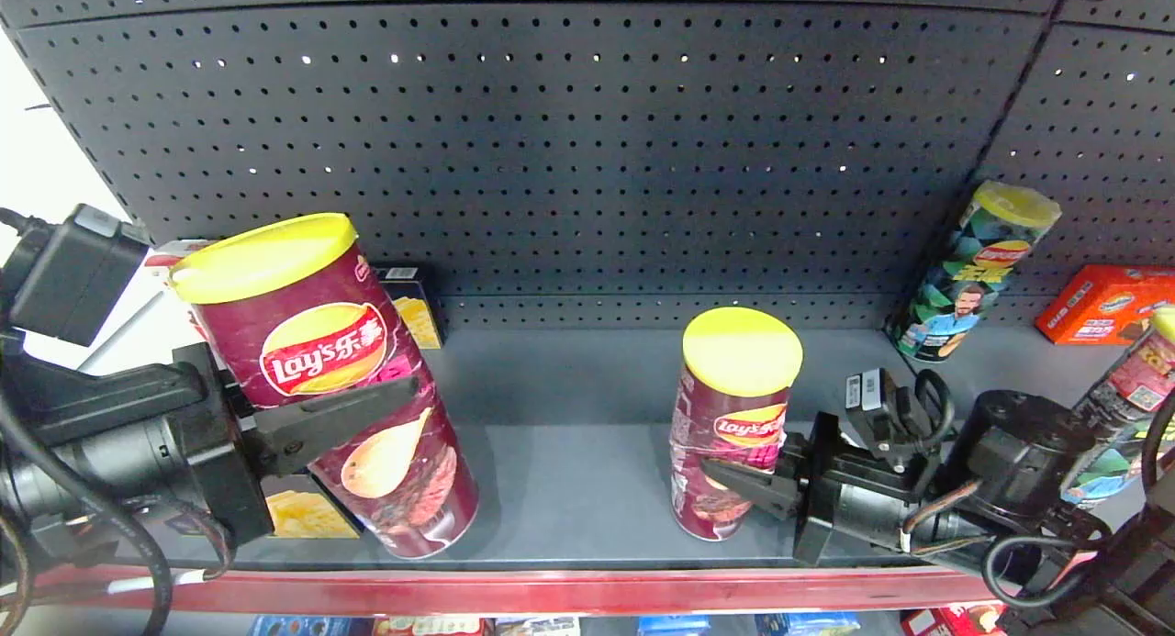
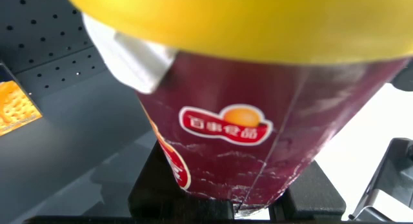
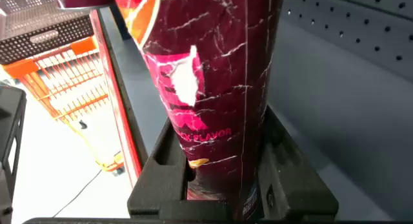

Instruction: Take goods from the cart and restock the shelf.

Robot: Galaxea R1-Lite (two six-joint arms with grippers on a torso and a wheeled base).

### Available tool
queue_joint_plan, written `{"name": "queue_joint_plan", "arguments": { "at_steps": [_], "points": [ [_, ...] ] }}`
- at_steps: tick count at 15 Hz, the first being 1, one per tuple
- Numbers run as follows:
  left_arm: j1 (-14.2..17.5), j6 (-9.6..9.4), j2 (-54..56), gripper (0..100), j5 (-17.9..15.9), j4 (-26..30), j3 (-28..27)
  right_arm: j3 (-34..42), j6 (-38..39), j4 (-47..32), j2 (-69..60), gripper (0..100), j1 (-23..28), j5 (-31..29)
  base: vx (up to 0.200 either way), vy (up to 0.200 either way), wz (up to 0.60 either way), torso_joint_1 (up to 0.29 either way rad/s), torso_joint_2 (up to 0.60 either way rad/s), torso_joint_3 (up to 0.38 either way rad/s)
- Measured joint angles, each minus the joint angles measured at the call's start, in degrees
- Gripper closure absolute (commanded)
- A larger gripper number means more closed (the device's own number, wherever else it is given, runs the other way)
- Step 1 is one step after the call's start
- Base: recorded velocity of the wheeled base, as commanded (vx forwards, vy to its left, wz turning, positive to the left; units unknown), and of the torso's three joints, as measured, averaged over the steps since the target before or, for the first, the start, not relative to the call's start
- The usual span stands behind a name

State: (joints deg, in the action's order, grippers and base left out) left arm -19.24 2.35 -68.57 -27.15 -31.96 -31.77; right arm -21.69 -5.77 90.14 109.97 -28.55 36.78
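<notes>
Head view: the left gripper (image 1: 372, 416) is clamped round the left can (image 1: 312, 342) — a maroon chip can with a yellow lid. It is held tilted, top leaning toward the robot's left, over the left part of the grey shelf (image 1: 569, 471). Its base sits low near the shelf's red edge (image 1: 551, 592); whether it touches the shelf cannot be told. A dark box (image 1: 413, 306) stands just behind it against the pegboard (image 1: 551, 159). The right gripper (image 1: 725, 475) grips the right can (image 1: 734, 407), the same kind, low on its body. This can is upright at mid-shelf with its base at the shelf surface, well apart from the left can. At the back right a green can (image 1: 973, 269) leans against the pegboard, with an orange box (image 1: 1102, 306) beside it.

Left wrist view: the left can (image 2: 258, 121) stands between the left gripper's (image 2: 239, 201) two black fingers (image 2: 161, 192), which press its sides. Its lid is close to the camera, and the shelf (image 2: 77, 153) and pegboard lie behind.

Right wrist view: the right can (image 3: 213, 88) is seated between the right gripper's (image 3: 226, 185) fingers (image 3: 161, 166), held tight on both sides. The shelf (image 3: 335, 108) lies on one side of it. On the other side, past the red edge (image 3: 113, 88), the orange cart (image 3: 64, 82) stands on the floor.
</notes>
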Motion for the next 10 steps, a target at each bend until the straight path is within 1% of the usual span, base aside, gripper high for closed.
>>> {"name": "queue_joint_plan", "arguments": {
  "at_steps": [1, 2, 6, 10],
  "points": [
    [0.1, 0.00, 0.0, 100, 0.0, 0.0, 0.0, -0.5, 0.0, 0.1, 0.7, 100, 0.1, 0.0, 0.000, 0.000, 0.00, 0.000, 0.00, 0.000],
    [0.0, 0.00, 0.0, 100, 0.0, 0.0, 0.0, -0.8, -0.1, 0.1, 1.2, 0, 0.2, 0.0, 0.000, 0.000, 0.00, 0.000, 0.00, 0.000],
    [0.1, 0.00, 0.0, 100, 0.0, 0.0, 0.0, -0.5, -0.4, -0.2, 1.8, 0, 0.6, -0.7, 0.000, 0.000, 0.00, 0.000, 0.00, 0.000],
    [0.0, -0.01, 0.0, 100, 0.0, 0.0, 0.1, 0.4, -0.4, -0.2, -0.6, 0, 1.7, -1.0, 0.000, 0.000, 0.00, 0.000, 0.00, 0.000]
  ]
}}
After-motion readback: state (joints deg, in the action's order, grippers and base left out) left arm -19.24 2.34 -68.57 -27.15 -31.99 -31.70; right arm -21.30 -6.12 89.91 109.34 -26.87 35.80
